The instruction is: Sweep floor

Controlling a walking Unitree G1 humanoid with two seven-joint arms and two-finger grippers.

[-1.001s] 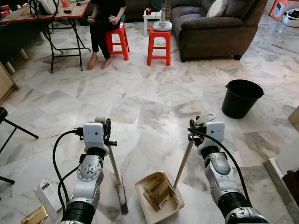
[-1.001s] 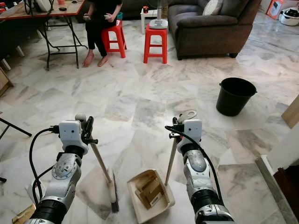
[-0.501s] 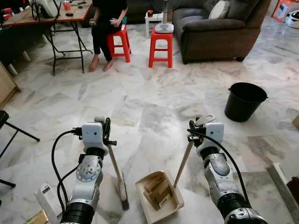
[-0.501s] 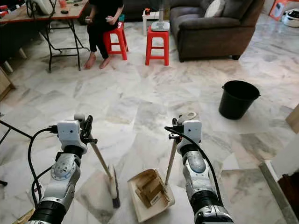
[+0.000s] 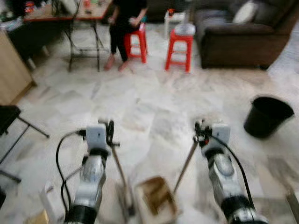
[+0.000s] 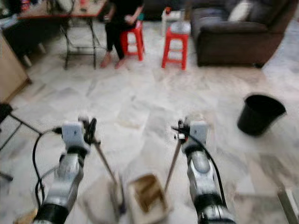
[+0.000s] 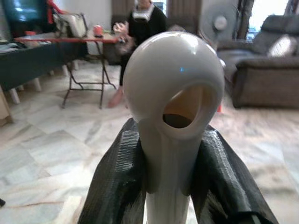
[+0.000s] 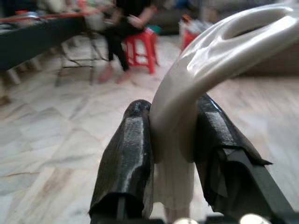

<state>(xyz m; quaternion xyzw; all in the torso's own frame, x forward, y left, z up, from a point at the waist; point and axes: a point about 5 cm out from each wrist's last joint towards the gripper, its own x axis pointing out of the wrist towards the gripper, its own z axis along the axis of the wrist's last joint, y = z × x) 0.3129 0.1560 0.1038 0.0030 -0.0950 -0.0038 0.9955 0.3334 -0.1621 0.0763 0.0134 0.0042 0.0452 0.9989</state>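
Marble floor [image 5: 154, 102] blurs as the view swings; left gripper [image 7: 168, 154] clamps the broom [image 5: 122, 184], right gripper [image 8: 173, 140] the loaded dustpan [image 5: 156, 201], bucket [image 5: 267, 115] lower right.

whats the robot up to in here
It is sweeping a marble floor. The left gripper is shut on the broom handle, the broom head resting on the tiles beside the dustpan. The right gripper is shut on the dustpan handle, and the pan holds some brownish scraps. A black bucket stands ahead to its right. A person sits on a red stool at the far end. The head views are blurred.
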